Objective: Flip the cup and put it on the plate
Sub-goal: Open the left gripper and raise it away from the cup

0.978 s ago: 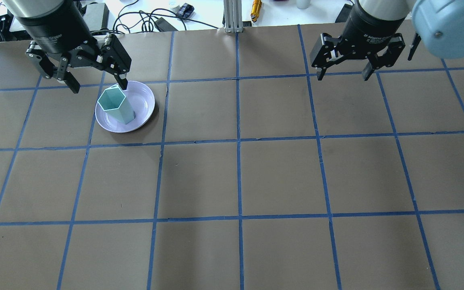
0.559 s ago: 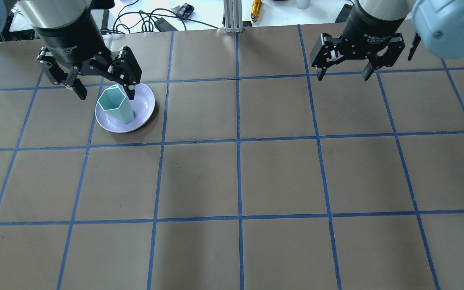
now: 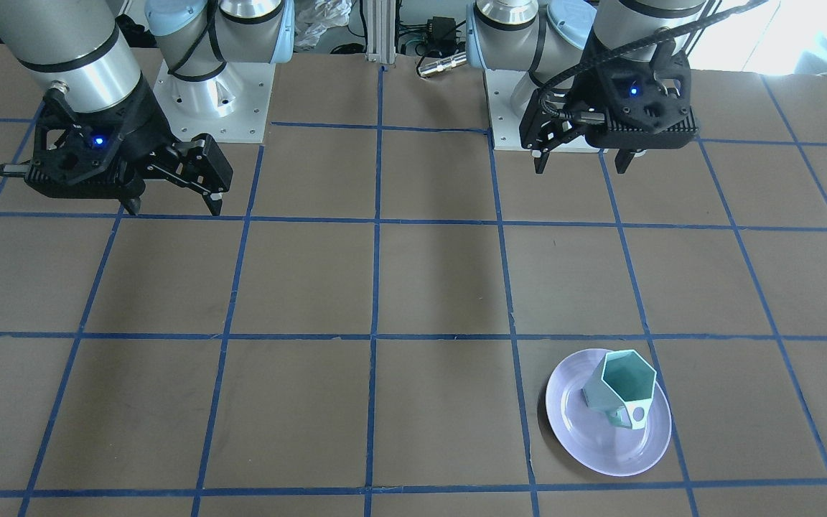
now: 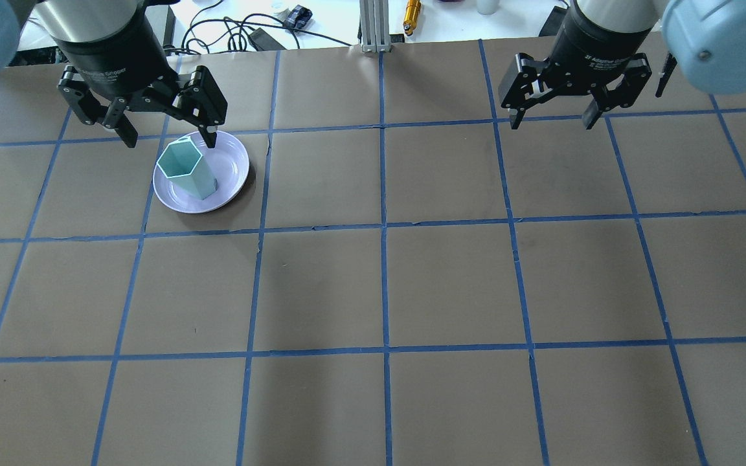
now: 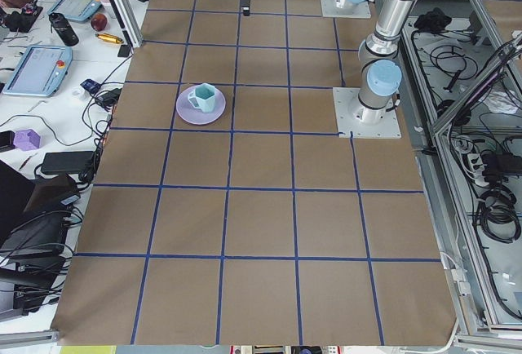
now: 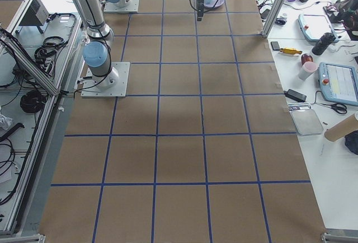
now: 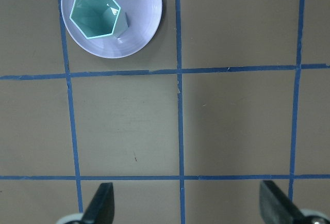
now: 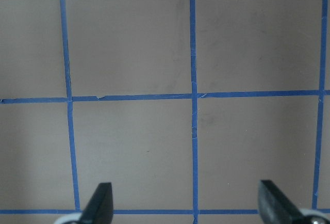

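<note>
One cup (image 3: 627, 379) stands on the plate (image 3: 577, 431), apart from left end effector (image 3: 581, 166).

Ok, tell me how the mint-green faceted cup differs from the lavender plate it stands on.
Colour: the pale mint-green faceted cup against the round, pale lavender plate.
Shape: the cup has a hexagonal rim and an angular handle; the plate is circular with no handle.
Build: the cup stands tall, mouth up; the plate lies shallow and wider, carrying the cup.
Shared: both are plain pastel tableware.
</note>
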Motion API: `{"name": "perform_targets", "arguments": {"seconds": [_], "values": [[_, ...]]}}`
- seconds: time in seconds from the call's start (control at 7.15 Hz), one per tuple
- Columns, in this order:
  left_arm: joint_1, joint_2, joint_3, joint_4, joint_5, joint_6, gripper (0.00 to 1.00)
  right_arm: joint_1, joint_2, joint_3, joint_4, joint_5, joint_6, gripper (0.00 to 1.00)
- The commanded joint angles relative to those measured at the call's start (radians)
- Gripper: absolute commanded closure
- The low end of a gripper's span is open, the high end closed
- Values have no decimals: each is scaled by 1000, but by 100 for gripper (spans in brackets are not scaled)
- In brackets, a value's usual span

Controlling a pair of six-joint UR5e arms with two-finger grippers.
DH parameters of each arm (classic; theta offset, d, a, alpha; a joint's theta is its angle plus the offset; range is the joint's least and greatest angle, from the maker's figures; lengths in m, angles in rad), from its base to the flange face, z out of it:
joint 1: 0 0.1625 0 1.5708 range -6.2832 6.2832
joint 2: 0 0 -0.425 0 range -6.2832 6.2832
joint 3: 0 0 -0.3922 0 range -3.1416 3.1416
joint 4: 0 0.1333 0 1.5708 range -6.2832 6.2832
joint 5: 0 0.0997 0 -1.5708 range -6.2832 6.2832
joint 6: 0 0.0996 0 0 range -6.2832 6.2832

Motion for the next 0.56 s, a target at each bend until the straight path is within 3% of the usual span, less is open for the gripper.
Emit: {"name": "perform_targets", "arguments": {"seconds": [0.0,0.42], "values": [[4,0,5,1,2,1,0,0,0,0,0,0,1,0],[6,-1,1,1,2,1,0,0,0,0,0,0,1,0]]}}
